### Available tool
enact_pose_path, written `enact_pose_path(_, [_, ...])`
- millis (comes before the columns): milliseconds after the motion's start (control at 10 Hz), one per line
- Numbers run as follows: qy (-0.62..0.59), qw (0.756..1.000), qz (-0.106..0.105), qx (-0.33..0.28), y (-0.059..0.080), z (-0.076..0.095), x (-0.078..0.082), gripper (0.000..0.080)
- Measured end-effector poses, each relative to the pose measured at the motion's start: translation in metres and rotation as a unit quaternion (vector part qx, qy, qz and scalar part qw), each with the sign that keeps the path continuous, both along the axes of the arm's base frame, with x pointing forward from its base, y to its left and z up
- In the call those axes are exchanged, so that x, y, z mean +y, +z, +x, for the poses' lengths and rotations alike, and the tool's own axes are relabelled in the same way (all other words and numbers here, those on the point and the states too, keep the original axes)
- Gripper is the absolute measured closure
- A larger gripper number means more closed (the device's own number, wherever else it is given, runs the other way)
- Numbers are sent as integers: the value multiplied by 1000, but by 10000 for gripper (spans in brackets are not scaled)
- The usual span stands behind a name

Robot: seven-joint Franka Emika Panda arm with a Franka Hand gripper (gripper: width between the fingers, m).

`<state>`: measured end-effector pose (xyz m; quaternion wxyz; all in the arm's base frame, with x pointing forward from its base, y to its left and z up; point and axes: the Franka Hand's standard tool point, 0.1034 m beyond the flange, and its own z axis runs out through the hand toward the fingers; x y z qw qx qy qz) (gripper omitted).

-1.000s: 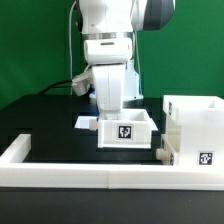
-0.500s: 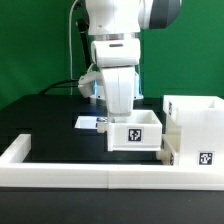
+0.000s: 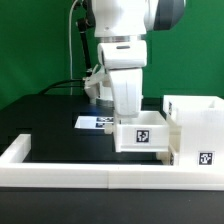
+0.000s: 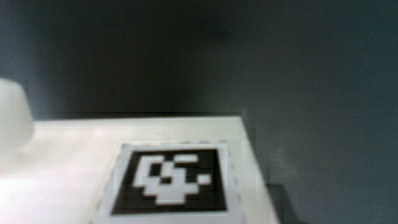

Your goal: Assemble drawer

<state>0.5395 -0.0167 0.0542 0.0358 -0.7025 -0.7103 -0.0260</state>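
Observation:
In the exterior view my gripper [image 3: 127,114] reaches down onto the back wall of a small white tray [image 3: 143,134] with a black-and-white tag on its front. The jaws are shut on that wall; the fingertips are hidden behind it. The tray sits just off the tall white shell [image 3: 192,118], close to its side on the exterior view's left. A lower white front with a second tag [image 3: 205,157] stands at the shell's foot; I cannot tell if it is the other tray. The wrist view shows a tagged white surface [image 4: 175,178] over dark table, but no fingers.
A long low white border rail [image 3: 90,178] runs along the front and turns back on the exterior view's left [image 3: 18,150]. The marker board [image 3: 95,122] lies flat on the black table behind the tray. A green wall stands behind the arm.
My gripper and the small tray have moved steadily toward the exterior view's right, from mid-table to right beside the shell. The shell and rail have not moved.

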Motion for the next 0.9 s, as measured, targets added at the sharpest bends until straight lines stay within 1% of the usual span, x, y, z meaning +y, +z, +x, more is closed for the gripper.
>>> enact_pose_path(200, [6,1000,0,0,0,0,7,757])
enact_pose_path(900, [1,1000,1,1,0,1,12,757])
